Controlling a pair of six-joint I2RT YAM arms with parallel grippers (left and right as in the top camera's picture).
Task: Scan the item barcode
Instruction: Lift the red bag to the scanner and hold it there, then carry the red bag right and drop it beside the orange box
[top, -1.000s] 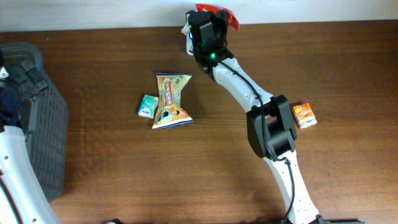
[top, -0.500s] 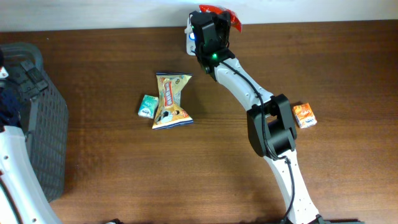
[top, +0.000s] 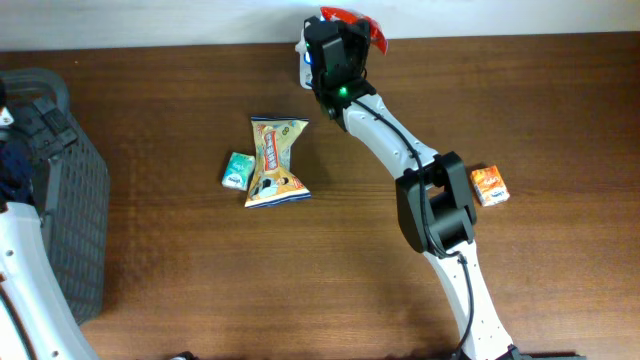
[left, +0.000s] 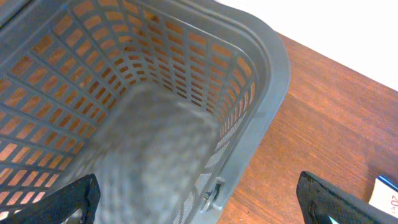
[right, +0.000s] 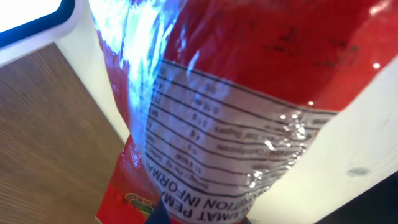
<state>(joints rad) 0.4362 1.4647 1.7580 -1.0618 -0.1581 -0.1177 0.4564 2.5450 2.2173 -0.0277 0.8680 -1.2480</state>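
Red packet (top: 368, 24): far table (top: 520, 300) edge, clamped in right end effector (top: 338, 28), beside white-blue device (top: 303, 62); Left end effector (left: 199, 205): wide, empty, over basket (left: 273, 56); Risk: glare off crinkled film or barcode turned away, scan may fail

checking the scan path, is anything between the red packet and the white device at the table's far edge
Nothing visible does. The right gripper holds the red packet right beside the white device, with no object between them.

basket (top: 85, 200) L edge, snack bag (top: 275, 160) ctr, gap btwn
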